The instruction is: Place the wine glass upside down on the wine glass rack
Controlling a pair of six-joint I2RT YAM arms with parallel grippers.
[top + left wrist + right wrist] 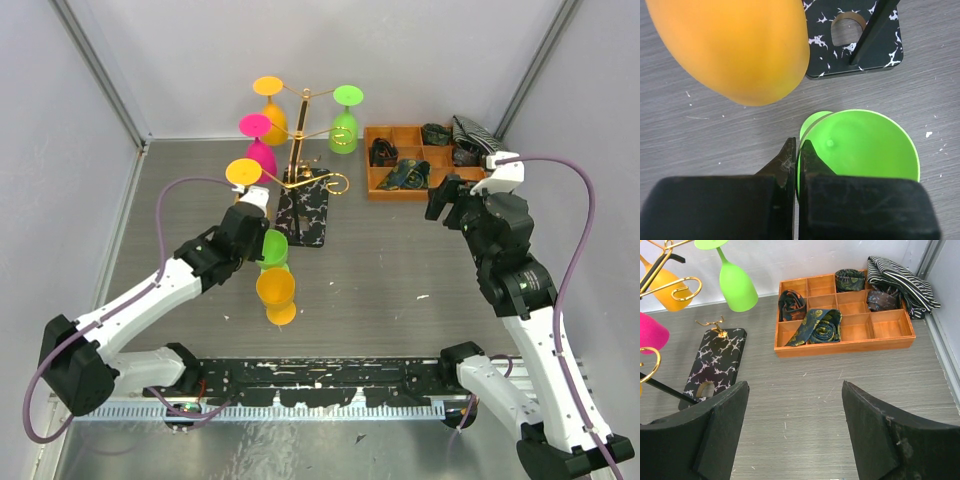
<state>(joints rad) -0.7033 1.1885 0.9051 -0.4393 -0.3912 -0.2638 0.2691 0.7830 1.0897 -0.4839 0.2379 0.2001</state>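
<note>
— Wine glass, the green one: where, seen from overhead?
— Stood mouth-up close in front of the wine glass rack, just behind an orange glass standing on the table. Was pinched at the rim by the left gripper. Could not tell whether the foot touched the table.
— And on the rack?
— Carried four glasses upside down: a rear orange one, a hanging green one, a pink one, and a nearer one showing only its orange foot. Also took in the right gripper, hanging near the orange tray, opening hard to read from there.
— Left wrist?
— Showed the pinch up close: one of the left fingers inside the bowl, the other outside, clamped on the thin green rim. Looked straight down into the bowl, foot peeking out beyond it. Caught an orange bowl filling the upper left and a corner of the speckled base with a dark pole rising from it. Could not tell which orange glass that was.
— Right wrist?
— Settled the opening: right fingers spread wide, nothing between them, above the table. Gave the clearest look at the tray: rolled ties in several compartments, striped cloth draped over the far right corner. Caught the hanging green one too, but not the wine glass.
</note>
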